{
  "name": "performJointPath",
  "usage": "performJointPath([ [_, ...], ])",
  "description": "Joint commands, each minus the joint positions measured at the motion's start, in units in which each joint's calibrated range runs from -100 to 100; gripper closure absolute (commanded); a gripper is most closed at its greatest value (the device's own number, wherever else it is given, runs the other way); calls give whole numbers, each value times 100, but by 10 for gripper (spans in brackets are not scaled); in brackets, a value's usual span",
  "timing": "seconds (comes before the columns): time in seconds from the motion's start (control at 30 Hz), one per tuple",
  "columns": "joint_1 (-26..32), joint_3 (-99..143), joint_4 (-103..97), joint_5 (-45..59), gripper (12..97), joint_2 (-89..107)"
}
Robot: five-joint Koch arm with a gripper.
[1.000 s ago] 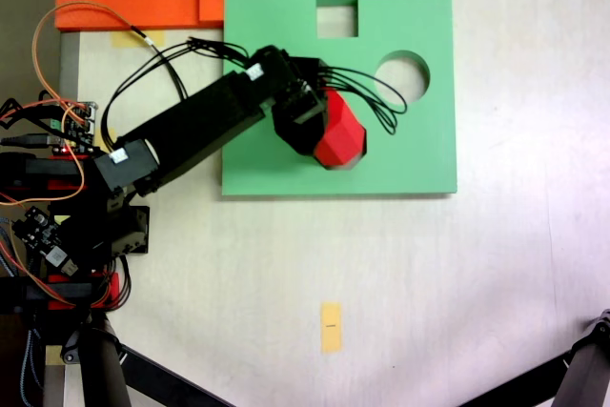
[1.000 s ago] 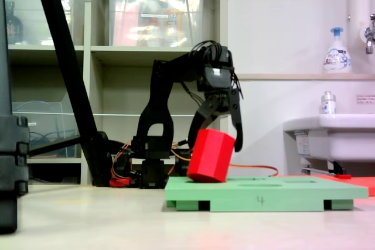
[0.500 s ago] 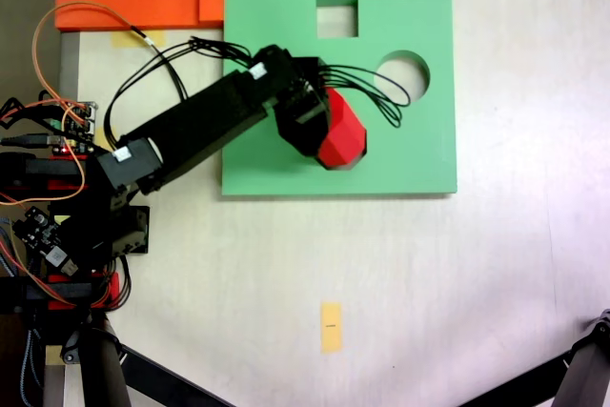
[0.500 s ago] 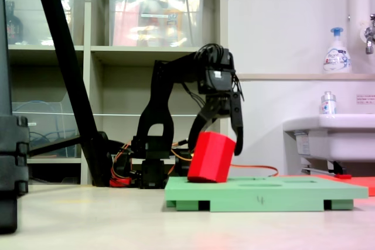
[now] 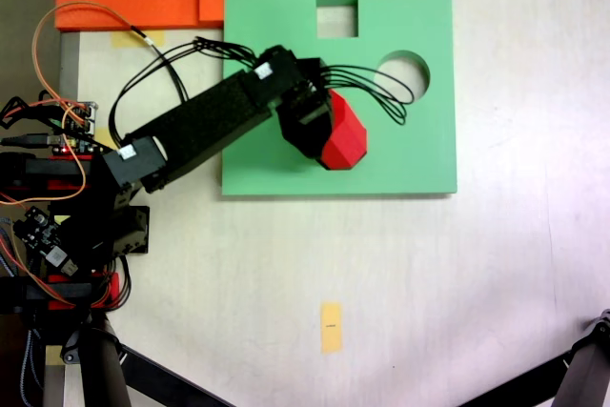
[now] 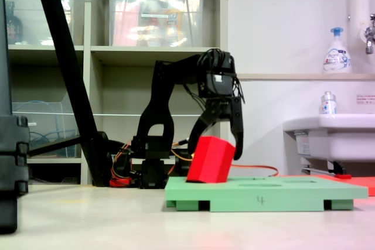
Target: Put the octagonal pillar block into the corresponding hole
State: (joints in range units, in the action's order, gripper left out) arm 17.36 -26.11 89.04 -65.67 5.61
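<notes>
While the arm reaches over the green foam board [image 5: 381, 154] in a fixed view from above, the octagonal pillar block [image 5: 343, 142] lies tilted at the board's middle, in about the same place as a second ago. The corresponding hole is hidden beneath it, so I cannot tell how far it is seated. In a fixed view from the side, the block [image 6: 211, 160] leans right and sits lower than before, its base sunk into the board [image 6: 263, 193]. The hand [image 6: 218, 154] straddles the block's top, jaws spread, clamping loosely. A "4" is written on the board's edge.
</notes>
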Motion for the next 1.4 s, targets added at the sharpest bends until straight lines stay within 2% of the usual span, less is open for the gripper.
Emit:
performJointPath([
  [0.0,44,-390,-40,147,707,-2],
  [0.4,34,-310,-49,-244,702,-16],
  [1.17,-103,-340,-454,-161,689,-142],
  [1.37,-151,-340,-752,15,636,-393],
])
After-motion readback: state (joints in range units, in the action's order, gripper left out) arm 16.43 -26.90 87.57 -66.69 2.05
